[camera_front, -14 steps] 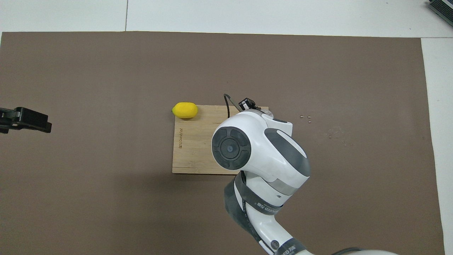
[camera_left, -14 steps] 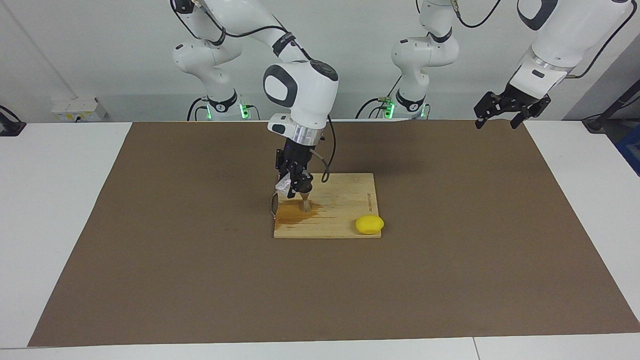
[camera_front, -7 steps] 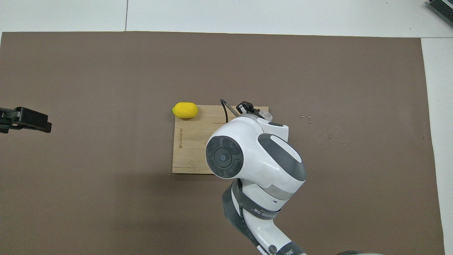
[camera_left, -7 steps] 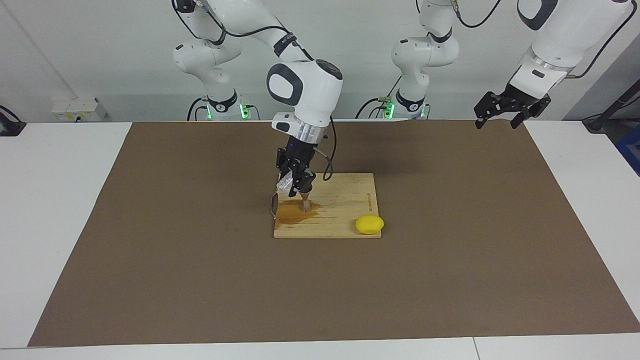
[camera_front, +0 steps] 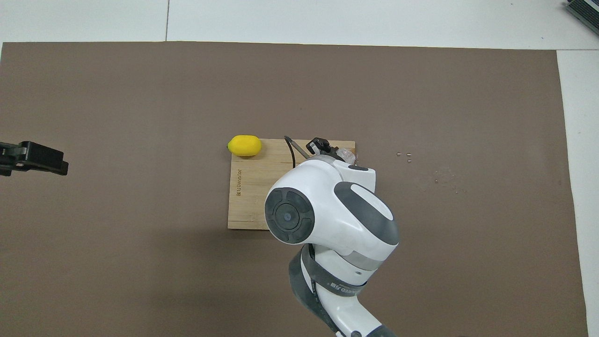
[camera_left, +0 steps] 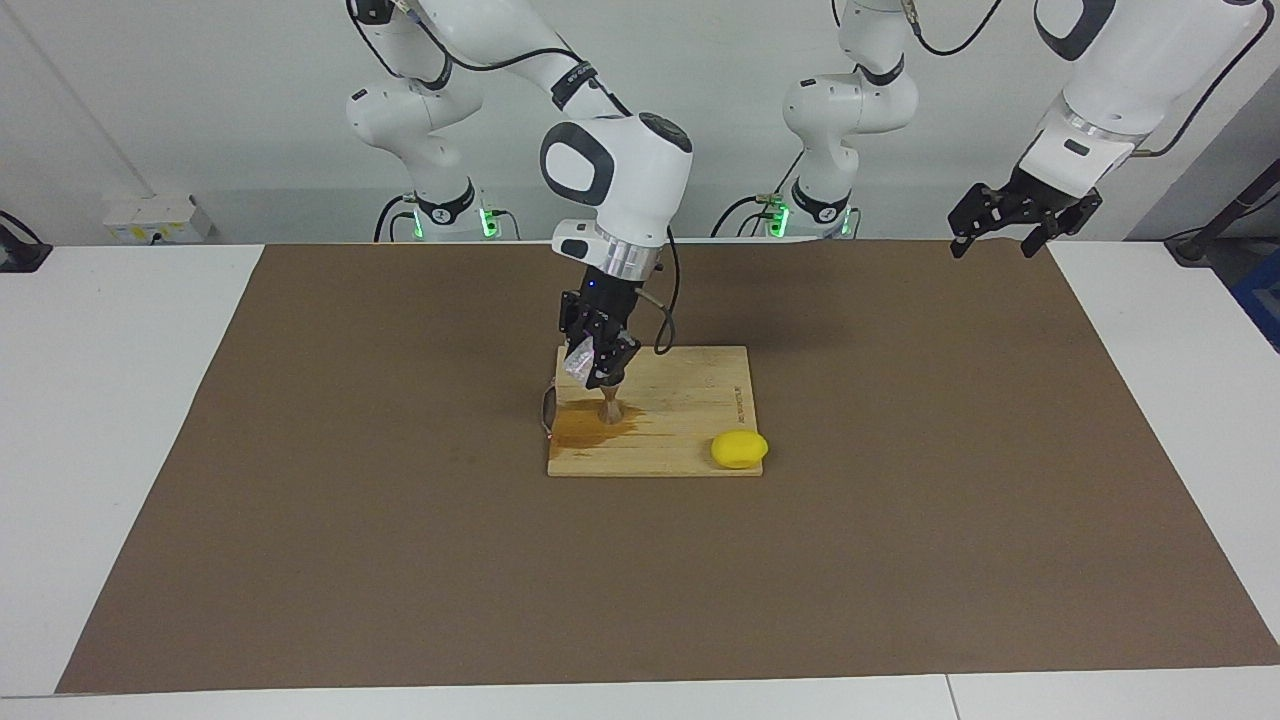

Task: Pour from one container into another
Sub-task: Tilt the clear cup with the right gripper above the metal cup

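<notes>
Clear cup is tilting in the right gripper over the jigger; liquid risks overshooting onto the stained board; left gripper is waiting, fingers spread

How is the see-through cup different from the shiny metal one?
The small clear ribbed plastic cup is see-through; the small shiny steel hourglass-shaped jigger is solid metal with a narrow waist. The right gripper holds the cup tilted in the air, while the jigger stands upright on the wooden cutting board, beside a brown wet patch. The cup is over the board's corner, beside and above the jigger. Both are small.
</notes>
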`<state>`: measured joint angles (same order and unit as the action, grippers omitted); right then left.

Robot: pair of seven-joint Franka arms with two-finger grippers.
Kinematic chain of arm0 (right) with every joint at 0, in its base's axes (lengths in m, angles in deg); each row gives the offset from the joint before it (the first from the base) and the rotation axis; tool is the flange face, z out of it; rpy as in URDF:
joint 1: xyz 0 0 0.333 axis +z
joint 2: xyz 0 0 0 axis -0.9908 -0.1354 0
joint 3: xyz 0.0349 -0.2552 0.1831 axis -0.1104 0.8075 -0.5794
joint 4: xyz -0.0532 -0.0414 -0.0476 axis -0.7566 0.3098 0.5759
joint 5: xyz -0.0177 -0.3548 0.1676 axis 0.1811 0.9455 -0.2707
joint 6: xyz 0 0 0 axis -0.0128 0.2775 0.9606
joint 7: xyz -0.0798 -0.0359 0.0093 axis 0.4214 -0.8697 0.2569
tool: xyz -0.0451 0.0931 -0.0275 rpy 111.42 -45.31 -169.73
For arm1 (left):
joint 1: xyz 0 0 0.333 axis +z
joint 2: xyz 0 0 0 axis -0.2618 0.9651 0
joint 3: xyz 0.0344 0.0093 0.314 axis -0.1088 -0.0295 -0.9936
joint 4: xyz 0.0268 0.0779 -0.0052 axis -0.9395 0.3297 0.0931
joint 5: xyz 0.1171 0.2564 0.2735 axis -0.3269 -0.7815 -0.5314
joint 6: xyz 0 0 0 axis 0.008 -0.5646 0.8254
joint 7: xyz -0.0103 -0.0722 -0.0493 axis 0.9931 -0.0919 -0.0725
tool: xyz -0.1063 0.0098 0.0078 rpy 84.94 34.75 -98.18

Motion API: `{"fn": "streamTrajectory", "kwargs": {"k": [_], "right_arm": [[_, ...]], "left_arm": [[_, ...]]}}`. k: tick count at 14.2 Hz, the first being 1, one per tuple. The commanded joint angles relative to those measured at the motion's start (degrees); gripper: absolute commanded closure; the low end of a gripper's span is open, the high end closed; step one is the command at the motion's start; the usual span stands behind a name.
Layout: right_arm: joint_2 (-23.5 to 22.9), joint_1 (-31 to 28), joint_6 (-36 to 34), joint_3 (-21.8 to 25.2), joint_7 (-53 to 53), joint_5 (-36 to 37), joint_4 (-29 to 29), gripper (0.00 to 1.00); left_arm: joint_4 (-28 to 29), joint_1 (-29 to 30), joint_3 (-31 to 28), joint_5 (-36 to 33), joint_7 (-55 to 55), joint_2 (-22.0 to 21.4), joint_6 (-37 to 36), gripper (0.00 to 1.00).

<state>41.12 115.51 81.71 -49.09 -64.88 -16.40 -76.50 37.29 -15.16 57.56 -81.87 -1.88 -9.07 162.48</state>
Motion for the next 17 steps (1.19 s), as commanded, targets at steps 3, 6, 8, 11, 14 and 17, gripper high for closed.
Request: {"fn": "streamTrajectory", "kwargs": {"k": [3, 6, 8, 11, 14, 17], "right_arm": [[0.73, -1.21, -0.09, -0.26, 1.18, -1.40, 0.69, 1.00], [0.20, -2.00, 0.08, -0.26, 1.09, -4.66, 1.57, 1.00], [-0.06, -2.61, 0.43, -0.26, 1.18, -7.56, 1.74, 1.00], [-0.24, -3.76, 0.70, -0.26, 1.27, -11.43, 1.75, 1.00], [-0.59, -5.17, 1.05, -0.26, 1.35, -15.30, 1.75, 1.00], [-0.77, -6.13, 1.14, -0.26, 3.11, -19.33, 1.75, 1.00]], "left_arm": [[1.71, 0.51, 0.56, -0.81, -0.05, -1.54, 1.11, 0.00], [1.71, 0.51, 0.47, -0.81, -0.05, -1.54, 1.11, 0.00], [1.71, 0.51, 0.56, -0.81, -0.05, -1.54, 1.11, 0.00], [1.71, 0.51, 0.47, -0.81, -0.05, -1.54, 1.11, 0.00], [1.62, 0.51, 0.56, -0.81, -0.05, -1.54, 1.11, 0.00], [1.27, 0.51, 0.56, -0.89, -1.18, -1.45, 1.37, 0.00]]}}
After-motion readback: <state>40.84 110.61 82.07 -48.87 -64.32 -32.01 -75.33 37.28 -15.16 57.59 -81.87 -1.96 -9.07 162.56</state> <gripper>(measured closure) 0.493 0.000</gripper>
